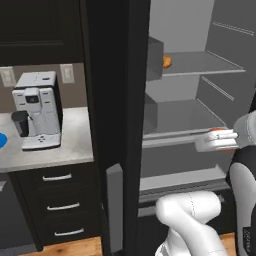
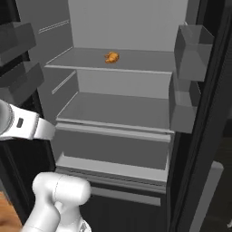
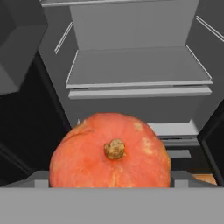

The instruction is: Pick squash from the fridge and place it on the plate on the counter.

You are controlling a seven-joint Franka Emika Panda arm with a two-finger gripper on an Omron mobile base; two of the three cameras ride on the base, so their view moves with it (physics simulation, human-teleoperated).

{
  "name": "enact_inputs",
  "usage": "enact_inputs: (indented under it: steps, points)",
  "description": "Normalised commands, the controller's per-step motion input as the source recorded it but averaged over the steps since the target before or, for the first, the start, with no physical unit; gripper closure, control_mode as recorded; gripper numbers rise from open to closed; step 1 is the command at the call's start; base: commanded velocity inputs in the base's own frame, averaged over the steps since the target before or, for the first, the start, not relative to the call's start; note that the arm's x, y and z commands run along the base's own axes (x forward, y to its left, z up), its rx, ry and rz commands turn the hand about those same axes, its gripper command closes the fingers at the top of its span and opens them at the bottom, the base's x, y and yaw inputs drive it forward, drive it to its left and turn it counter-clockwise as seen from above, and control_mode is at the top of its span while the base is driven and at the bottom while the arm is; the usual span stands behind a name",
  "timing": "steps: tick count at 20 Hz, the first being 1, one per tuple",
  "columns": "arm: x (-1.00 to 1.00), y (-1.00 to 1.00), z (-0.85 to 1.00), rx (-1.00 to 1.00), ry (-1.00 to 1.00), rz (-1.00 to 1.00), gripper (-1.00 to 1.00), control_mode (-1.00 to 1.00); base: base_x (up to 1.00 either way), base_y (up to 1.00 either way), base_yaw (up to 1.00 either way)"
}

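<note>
The gripper clamps the squash at lower centre of the hand view, in front of the open fridge; the plate peeks in at far left on the counter.

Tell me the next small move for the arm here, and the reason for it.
Probably pull the arm back, clear of the fridge, then swing left toward the plate. In the hand view the squash sits right at the claw, apparently held, with the shelves beyond it. The plate shows as a blue edge on the counter, left of the coffee machine.
</note>
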Motion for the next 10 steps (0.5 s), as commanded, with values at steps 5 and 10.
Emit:
enact_inputs:
  steps: [5,10]
  points:
    - [0.0,0.0,0.0,0.0,0.0,0.0,1.0,1.0,-0.99,0.33,0.0]
    - [0.0,0.0,0.0,0.0,0.0,0.0,1.0,1.0,-0.82,0.99,0.0]
